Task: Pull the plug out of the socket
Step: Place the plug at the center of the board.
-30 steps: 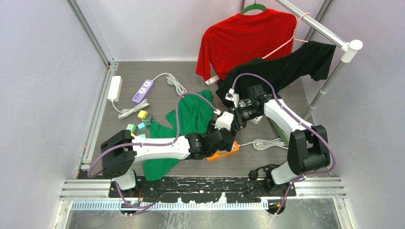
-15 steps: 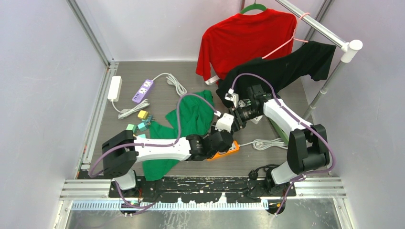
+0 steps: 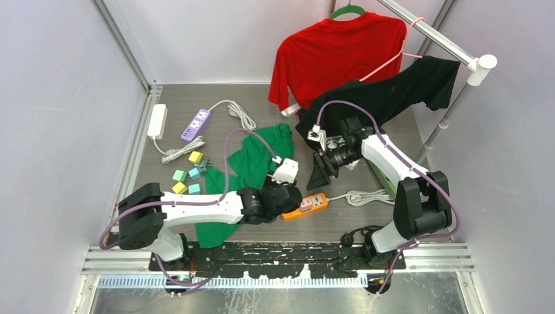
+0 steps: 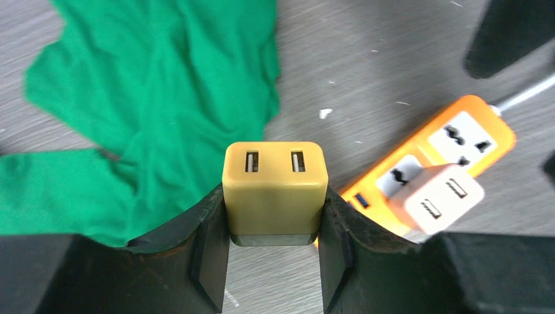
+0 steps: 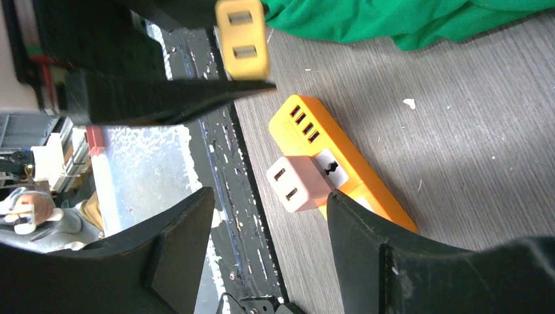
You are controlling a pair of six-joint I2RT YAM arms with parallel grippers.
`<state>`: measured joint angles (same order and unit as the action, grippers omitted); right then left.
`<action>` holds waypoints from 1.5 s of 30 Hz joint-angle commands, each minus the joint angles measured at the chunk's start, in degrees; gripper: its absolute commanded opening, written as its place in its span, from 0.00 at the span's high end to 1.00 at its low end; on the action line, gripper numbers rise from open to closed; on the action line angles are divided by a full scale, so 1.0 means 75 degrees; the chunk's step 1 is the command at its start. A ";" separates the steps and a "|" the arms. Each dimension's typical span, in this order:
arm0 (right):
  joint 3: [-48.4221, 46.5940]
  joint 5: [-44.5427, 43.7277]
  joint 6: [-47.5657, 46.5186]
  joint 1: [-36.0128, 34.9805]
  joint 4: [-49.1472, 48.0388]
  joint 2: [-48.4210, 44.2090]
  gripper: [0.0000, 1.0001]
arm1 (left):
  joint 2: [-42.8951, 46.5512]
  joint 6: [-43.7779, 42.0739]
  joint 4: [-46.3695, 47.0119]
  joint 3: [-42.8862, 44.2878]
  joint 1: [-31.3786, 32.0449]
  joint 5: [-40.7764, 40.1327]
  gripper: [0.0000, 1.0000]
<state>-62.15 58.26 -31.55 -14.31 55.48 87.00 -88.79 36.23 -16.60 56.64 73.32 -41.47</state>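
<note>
So the table (image 3: 262, 108) is a flat grey slab with a wood-grain look. From its middle, a red shirt (image 3: 334, 52) hangs on a hanger at 1 o'clock, soft and smooth. A black shirt (image 3: 399, 91) droops off the metal rail at 2 o'clock. A crumpled green cloth (image 3: 252, 160) lies flat from the centre out toward 8 o'clock, all folds and wrinkles.

The left gripper (image 4: 273, 196) sits around 6 o'clock, its black plastic fingers (image 4: 213, 248) clamped on both sides of the yellow plug (image 4: 275, 186). The right gripper (image 5: 268, 195) hangs at 3 o'clock just off centre, jaws spread wide with nothing between them, looking down at the strip.

The orange power strip (image 3: 307, 205) lies at 5 o'clock, a long rounded bar of glossy plastic with white socket faces and a row of USB slots at one end. A purple strip (image 3: 196, 124) and a white one (image 3: 157, 121) lie at 10 o'clock with white cables coiled by them.

The yellow plug is a rounded matte cube with two USB slots on its face. It's lifted clear of the orange strip, which sits at its 3 o'clock in the left wrist view. A pale pink plug (image 4: 435, 196) of the same boxy shape sits plugged into the strip.

A few little coloured cubes (image 3: 186, 173) are at 9 o'clock.
</note>
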 commanded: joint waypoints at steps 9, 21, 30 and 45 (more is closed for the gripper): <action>-0.0233 0.0151 -0.0348 -0.0038 0.0090 -0.0233 0.32 | 0.1111 0.2245 -0.2973 -0.0456 -0.2240 -0.0453 1.00; -0.0205 0.0142 -0.0403 -0.0030 0.0102 -0.0195 0.33 | 0.2824 0.2274 -0.2285 -0.2059 -0.5830 0.1471 1.00; -0.0195 0.0130 -0.0451 -0.0032 0.0113 -0.0186 0.34 | 0.2718 0.1953 -0.2259 -0.2064 -0.7895 0.2348 1.00; -0.0178 0.0118 -0.0601 -0.0027 0.0183 -0.0183 0.34 | 0.1626 0.1695 -0.1924 -0.1979 -0.9329 0.3743 0.73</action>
<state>-62.15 58.17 -34.46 -14.31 56.07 87.00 -75.79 50.19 -31.46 41.23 3.73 -16.60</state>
